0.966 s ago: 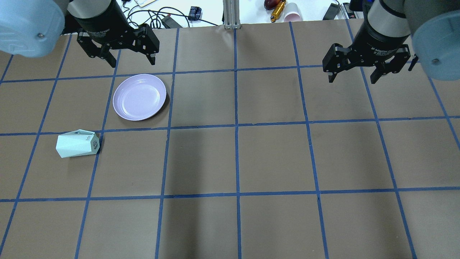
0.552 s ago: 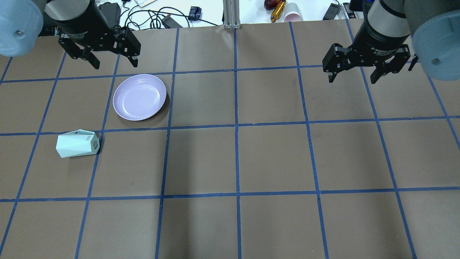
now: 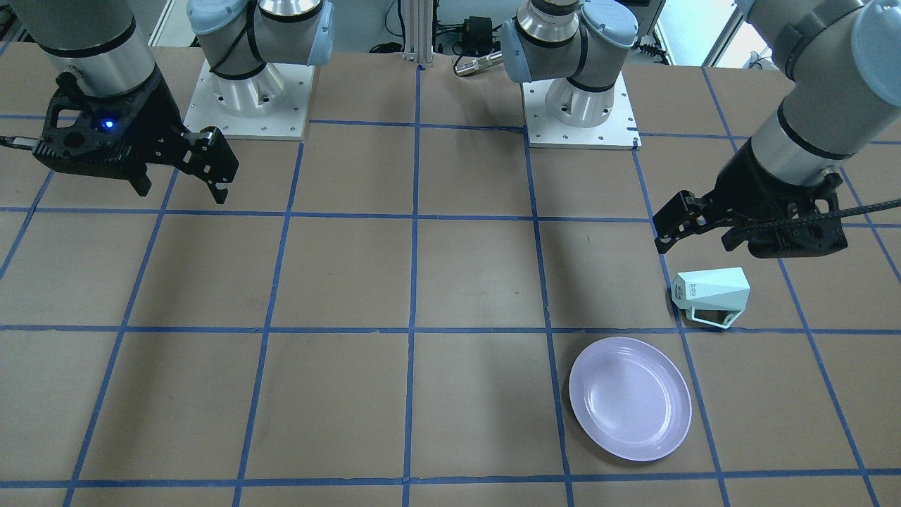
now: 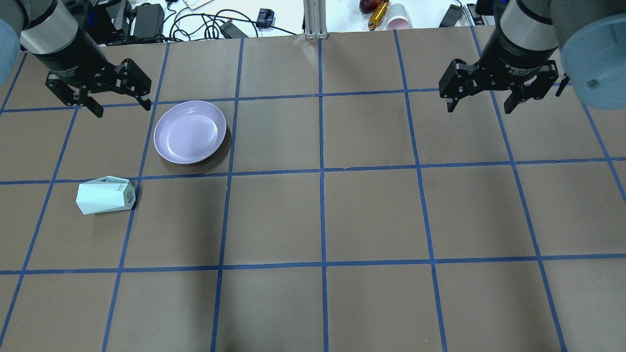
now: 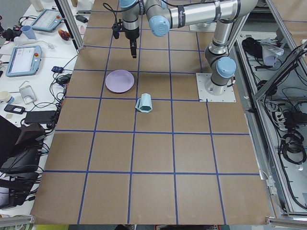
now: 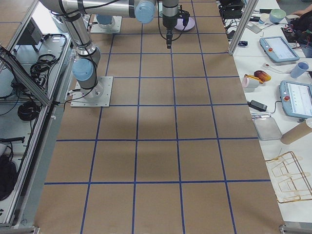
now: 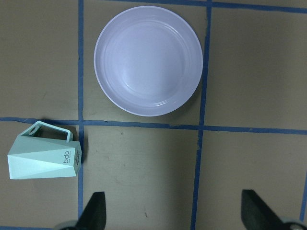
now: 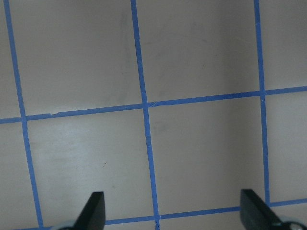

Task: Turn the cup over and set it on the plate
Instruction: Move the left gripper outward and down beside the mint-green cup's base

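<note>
The pale mint-green faceted cup [image 4: 105, 195] lies on its side on the brown table, its handle toward the far side; it also shows in the front view [image 3: 711, 292] and the left wrist view [image 7: 43, 158]. The lavender plate [image 4: 190, 132] sits empty, beyond the cup and to its right [image 3: 630, 398] [image 7: 147, 60]. My left gripper [image 4: 122, 106] [image 7: 175, 213] hangs open and empty above the table, just left of the plate's far edge and well beyond the cup. My right gripper [image 4: 481, 105] is open and empty over bare table far to the right [image 8: 173, 213].
Blue tape lines grid the table. Cables, a pink paper cup [image 4: 398, 22] and small items lie beyond the far edge. The two arm bases [image 3: 250, 91] [image 3: 581, 98] stand at the robot's side of the table.
My left gripper has moved left and nearer to me, from beyond the plate to beside its far left edge. It stays open. The right arm, cup and plate have not moved.
</note>
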